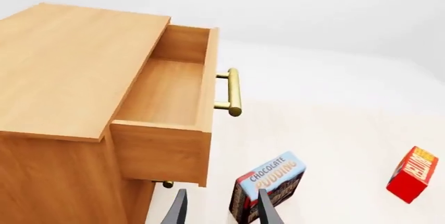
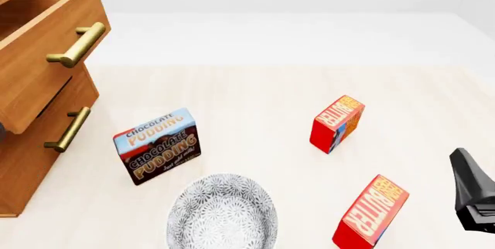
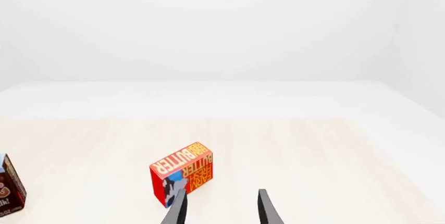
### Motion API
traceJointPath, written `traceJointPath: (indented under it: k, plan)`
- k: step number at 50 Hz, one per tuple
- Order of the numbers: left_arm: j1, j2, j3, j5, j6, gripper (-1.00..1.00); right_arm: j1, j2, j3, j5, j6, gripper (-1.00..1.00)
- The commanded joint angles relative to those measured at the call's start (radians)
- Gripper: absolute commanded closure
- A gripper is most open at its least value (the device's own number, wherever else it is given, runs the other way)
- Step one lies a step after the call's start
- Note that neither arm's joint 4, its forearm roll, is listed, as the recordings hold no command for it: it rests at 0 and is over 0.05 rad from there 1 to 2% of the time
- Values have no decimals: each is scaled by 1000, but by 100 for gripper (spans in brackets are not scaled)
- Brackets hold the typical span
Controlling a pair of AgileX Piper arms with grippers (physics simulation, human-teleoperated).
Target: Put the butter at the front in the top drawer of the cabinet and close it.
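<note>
Two butter cartons stand on the table in the front view: the nearer one (image 2: 371, 211) at the front right, the other (image 2: 337, 123) farther back. The cabinet (image 2: 23, 162) stands at the left with its top drawer (image 2: 46, 46) pulled open and empty (image 1: 163, 91). My right gripper (image 3: 221, 211) is open and empty; a butter carton (image 3: 181, 179) stands just beyond its left finger. In the front view it (image 2: 470, 188) shows at the right edge, right of the nearer butter. My left gripper (image 1: 222, 213) is open and empty, beside the open drawer.
A brown-and-blue chocolate pudding box (image 2: 159, 145) stands in front of the cabinet, and shows in the left wrist view (image 1: 268, 185). A grey patterned plate (image 2: 222, 211) lies at the front centre. The second drawer's handle (image 2: 68, 128) is below the open drawer.
</note>
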Motion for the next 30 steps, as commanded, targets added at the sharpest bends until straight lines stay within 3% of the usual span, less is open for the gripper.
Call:
traceJointPath:
  k: [1,16,30]
  plan:
    - [46,50,-191,201,37,-100,0,-2,0,2,-1,-100]
    - [14,159,-452,390,18,-100,0,-2,0,2,-1,-100]
    - [-66,329,-602,413,-56,-100,0,-2,0,2,-1,-100]
